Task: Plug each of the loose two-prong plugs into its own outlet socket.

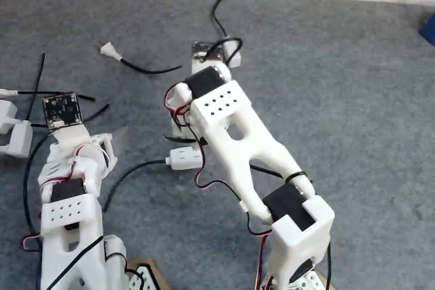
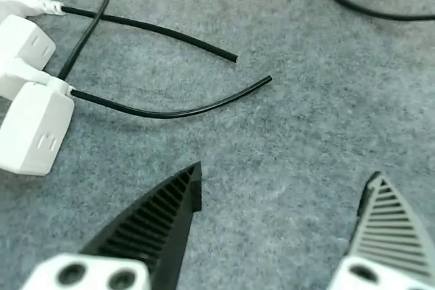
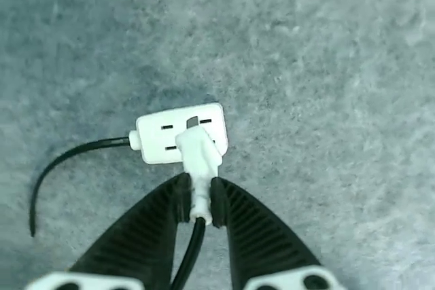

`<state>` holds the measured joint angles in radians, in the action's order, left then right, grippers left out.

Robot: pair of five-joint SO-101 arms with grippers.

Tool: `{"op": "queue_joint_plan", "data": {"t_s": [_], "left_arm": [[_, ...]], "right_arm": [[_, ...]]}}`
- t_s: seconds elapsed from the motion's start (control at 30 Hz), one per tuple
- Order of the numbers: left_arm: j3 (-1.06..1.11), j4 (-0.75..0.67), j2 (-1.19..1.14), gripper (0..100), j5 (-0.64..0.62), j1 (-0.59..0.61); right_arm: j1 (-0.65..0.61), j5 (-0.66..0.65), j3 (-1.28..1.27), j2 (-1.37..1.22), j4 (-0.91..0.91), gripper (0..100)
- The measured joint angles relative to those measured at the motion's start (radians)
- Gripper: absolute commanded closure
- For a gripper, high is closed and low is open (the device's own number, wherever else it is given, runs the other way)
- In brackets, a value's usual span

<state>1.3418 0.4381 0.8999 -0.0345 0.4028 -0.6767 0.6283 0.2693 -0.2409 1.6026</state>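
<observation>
Right wrist view shows the right gripper (image 3: 200, 185) pinching a white two-prong plug (image 3: 197, 151) by its base, the plug's tip against the face of a white outlet socket (image 3: 160, 142) on grey carpet (image 3: 326, 66). The left gripper (image 2: 286, 170) hovers over the carpet with fingers spread wide, near a white outlet block (image 2: 34, 127). Another loose plug (image 1: 107, 49) lies well apart.
</observation>
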Motion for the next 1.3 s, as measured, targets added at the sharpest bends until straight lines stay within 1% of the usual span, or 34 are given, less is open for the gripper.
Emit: {"op": "queue_joint_plan", "data": {"t_s": [0.07, 0.13, 0.33, 0.67, 0.93, 1.0, 1.3], "left_arm": [[0.000, 0.000, 0.000, 64, 0.000, 0.000], [0.000, 0.000, 0.000, 64, 0.000, 0.000], [0.000, 0.000, 0.000, 64, 0.000, 0.000], [0.000, 0.000, 0.000, 64, 0.000, 0.000], [0.000, 0.000, 0.000, 64, 0.000, 0.000], [0.000, 0.000, 0.000, 64, 0.000, 0.000], [0.000, 0.000, 0.000, 64, 0.000, 0.000]], "right_arm": [[-0.011, 0.069, 0.000, 0.000, 0.009, 98.8], [-0.028, 0.091, 0.000, 0.000, 0.035, 98.8], [-0.043, 0.066, 0.000, 0.000, 0.078, 98.9], [-0.043, 0.057, 0.000, 0.000, 0.080, 99.1], [-0.025, 0.057, -0.037, 0.002, 0.040, 99.1], [-0.021, 0.057, -0.041, 0.002, 0.006, 99.1], [-0.021, 0.057, -0.048, -0.061, 0.008, 99.1]]}}
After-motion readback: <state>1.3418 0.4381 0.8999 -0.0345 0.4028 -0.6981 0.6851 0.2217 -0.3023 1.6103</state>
